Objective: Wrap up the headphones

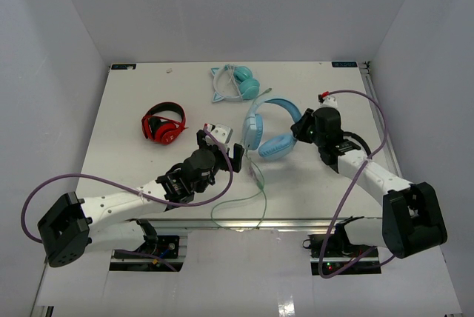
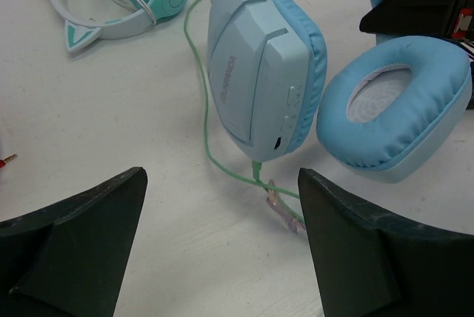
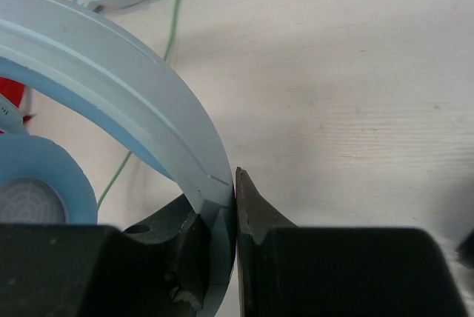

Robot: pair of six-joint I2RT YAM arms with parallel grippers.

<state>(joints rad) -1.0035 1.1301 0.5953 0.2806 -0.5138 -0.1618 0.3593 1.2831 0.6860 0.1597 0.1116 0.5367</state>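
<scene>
The light-blue headphones (image 1: 270,128) are held up above the middle of the table, one cup on edge (image 2: 259,72) and the other cup's pad (image 2: 392,106) facing up. Their thin pale-green cable (image 1: 252,198) runs from the upright cup down past the table's near edge. My right gripper (image 3: 226,198) is shut on the wide headband (image 3: 133,87), whose band is pinched between both jaws. My left gripper (image 2: 221,184) stands open just to the left of the cups, beside the cable (image 2: 204,109), holding nothing.
A smaller teal pair with a white cat-ear band (image 1: 235,82) lies at the back. A red-and-black pair (image 1: 164,123) lies to the left. A small purplish tie (image 2: 285,209) sits on the cable near the cup. White walls enclose the table.
</scene>
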